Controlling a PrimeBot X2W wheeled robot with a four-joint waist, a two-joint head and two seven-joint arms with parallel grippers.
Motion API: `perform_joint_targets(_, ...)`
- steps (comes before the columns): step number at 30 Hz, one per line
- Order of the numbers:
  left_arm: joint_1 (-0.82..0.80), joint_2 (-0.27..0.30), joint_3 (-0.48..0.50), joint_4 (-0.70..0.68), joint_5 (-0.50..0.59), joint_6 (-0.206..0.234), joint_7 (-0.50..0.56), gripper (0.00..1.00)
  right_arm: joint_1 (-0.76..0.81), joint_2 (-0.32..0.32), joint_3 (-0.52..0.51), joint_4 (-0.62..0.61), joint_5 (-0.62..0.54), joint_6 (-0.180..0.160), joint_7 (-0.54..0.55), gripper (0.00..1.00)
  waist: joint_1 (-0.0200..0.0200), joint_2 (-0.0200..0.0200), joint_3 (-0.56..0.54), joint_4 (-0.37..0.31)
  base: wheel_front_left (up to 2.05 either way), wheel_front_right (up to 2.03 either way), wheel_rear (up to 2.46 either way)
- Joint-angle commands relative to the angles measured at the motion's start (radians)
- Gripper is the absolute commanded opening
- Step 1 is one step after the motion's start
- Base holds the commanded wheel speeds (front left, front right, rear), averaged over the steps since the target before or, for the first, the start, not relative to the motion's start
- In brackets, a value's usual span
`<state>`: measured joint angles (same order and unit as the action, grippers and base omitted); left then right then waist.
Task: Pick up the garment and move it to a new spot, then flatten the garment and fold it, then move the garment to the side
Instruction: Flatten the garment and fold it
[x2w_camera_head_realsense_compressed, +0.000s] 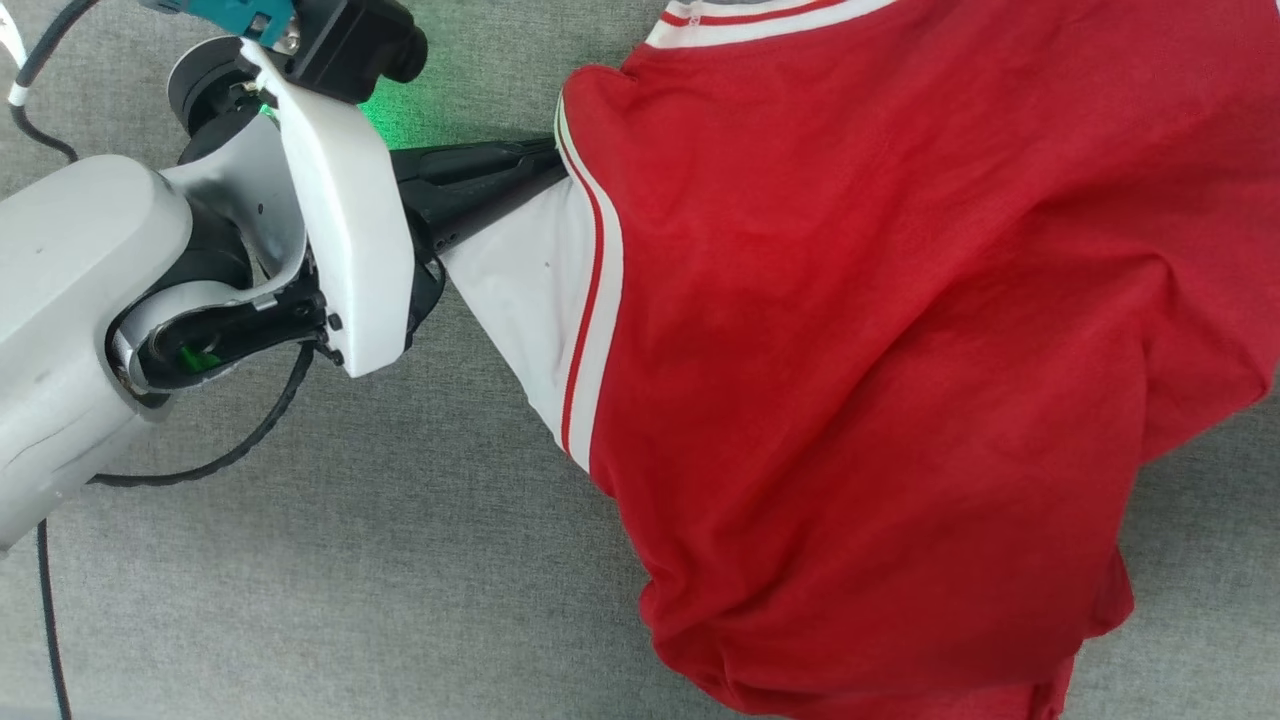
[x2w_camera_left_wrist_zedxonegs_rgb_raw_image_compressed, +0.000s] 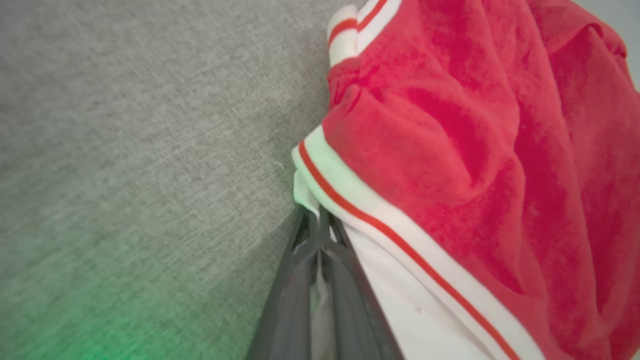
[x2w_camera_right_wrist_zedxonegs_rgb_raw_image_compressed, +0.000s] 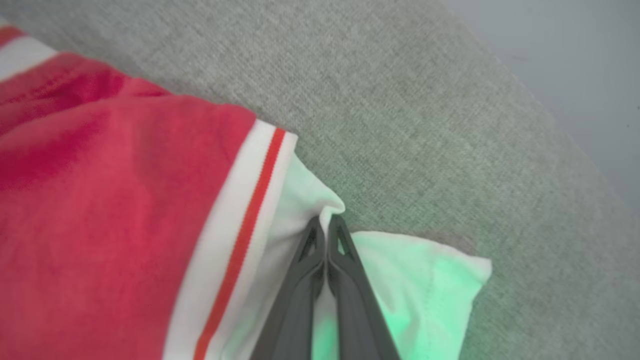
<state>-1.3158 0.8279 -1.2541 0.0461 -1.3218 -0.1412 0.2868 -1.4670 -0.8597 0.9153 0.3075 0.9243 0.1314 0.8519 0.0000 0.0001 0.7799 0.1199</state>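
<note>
Left gripper (x2w_camera_left_wrist_zedxonegs_rgb_raw_image_compressed: 318, 216): fingers pressed together, pinching the jersey (x2w_camera_head_realsense_compressed: 850, 350) at its white sleeve (x2w_camera_left_wrist_zedxonegs_rgb_raw_image_compressed: 400, 300), just under the striped trim; red body spreads beyond and right of the tips
Right gripper (x2w_camera_right_wrist_zedxonegs_rgb_raw_image_compressed: 327, 223): fingers closed on a fold of the other white sleeve (x2w_camera_right_wrist_zedxonegs_rgb_raw_image_compressed: 425, 280); red body left of them
Surface: grey woven cloth (x2w_camera_head_realsense_compressed: 350, 560) under both pairs of fingers; green glow (x2w_camera_left_wrist_zedxonegs_rgb_raw_image_compressed: 60, 340) left of the left fingers' base
Room: smooth pale grey area (x2w_camera_right_wrist_zedxonegs_rgb_raw_image_compressed: 575, 50) past the cloth's edge, beyond and right of the right fingers

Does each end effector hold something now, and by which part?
Both hold the red thin-fabric jersey with white sleeves. The left end effector pinches a white sleeve's edge beside the striped trim; the right end effector pinches a white sleeve fold.
</note>
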Motion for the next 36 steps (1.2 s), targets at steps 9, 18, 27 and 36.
perform_joint_targets(9,0.027,0.000,-0.033,0.059,-0.026,0.019,-0.072,0.00,0.007,0.003,0.020,0.087,0.025,-0.003,-0.179,0.00,0.0000,-0.0001,-0.061,-0.015,0.00,0.00,0.00)
perform_joint_targets(18,-0.038,-0.009,-0.012,0.180,-0.031,0.012,-0.252,0.00,-0.002,0.063,-0.122,0.208,0.050,-0.001,-0.461,0.00,0.0000,-0.0001,-0.162,-0.051,0.00,0.00,0.00)
perform_joint_targets(27,-0.290,-0.143,0.129,0.495,-0.044,0.012,-0.404,0.00,-0.181,0.191,-0.303,0.409,-0.037,-0.001,-0.745,0.00,0.0000,-0.0001,-0.141,-0.092,0.00,0.00,0.00)
perform_joint_targets(36,-0.594,-0.286,0.302,0.782,-0.047,0.042,-0.535,0.00,-0.405,0.320,-0.452,0.605,-0.104,-0.001,-0.978,0.00,0.0000,-0.0001,-0.143,-0.123,0.00,0.00,0.00)
